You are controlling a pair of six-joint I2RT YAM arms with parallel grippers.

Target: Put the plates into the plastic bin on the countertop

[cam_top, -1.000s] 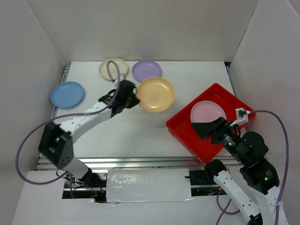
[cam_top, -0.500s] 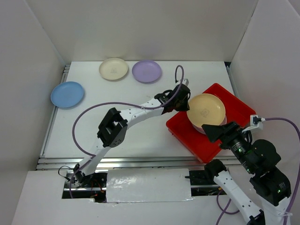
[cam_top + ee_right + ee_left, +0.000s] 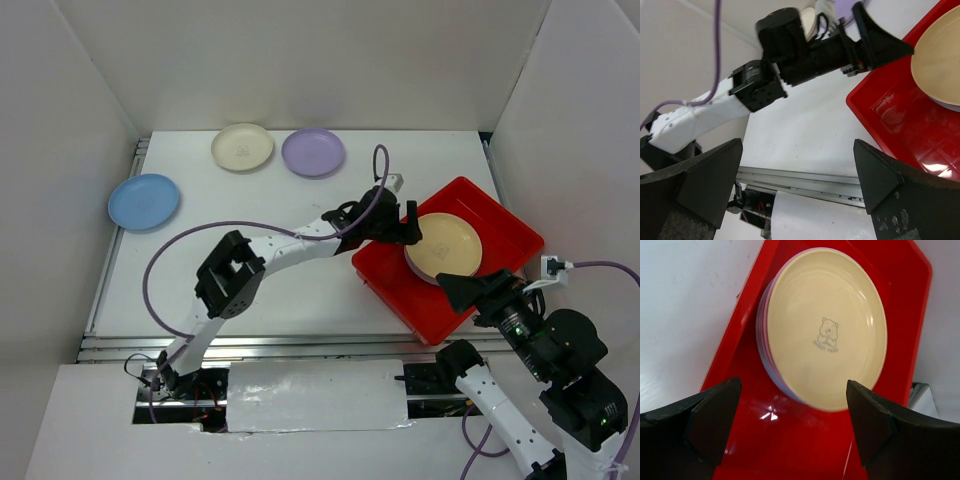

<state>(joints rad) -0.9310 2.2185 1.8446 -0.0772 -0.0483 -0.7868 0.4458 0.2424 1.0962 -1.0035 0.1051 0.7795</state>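
Observation:
The plastic bin [image 3: 398, 277] is a red tray at the right of the countertop [image 3: 300, 275]. In it lies a yellow-orange plate [image 3: 443, 245] stacked on a pink one, whose rim [image 3: 763, 335] shows underneath. My left gripper [image 3: 410, 226] stands open at the bin's left edge, just off the stack. Its fingers straddle bare red floor in the left wrist view [image 3: 793, 390], below the plate [image 3: 825, 330]. My right gripper [image 3: 455, 290] is open and empty at the bin's near corner. Cream [image 3: 242, 147], purple [image 3: 313, 152] and blue [image 3: 144, 201] plates lie on the countertop.
White walls close in the left, back and right sides. A metal rail [image 3: 250, 346] runs along the near edge. The left arm's purple cable [image 3: 380, 165] arches over the middle. In the right wrist view the left arm [image 3: 805, 47] reaches across towards the bin [image 3: 890, 115].
My left gripper carried the yellow-orange plate from mid-table to the bin, set it on the pink plate and opened. The right arm drew back towards the near right.

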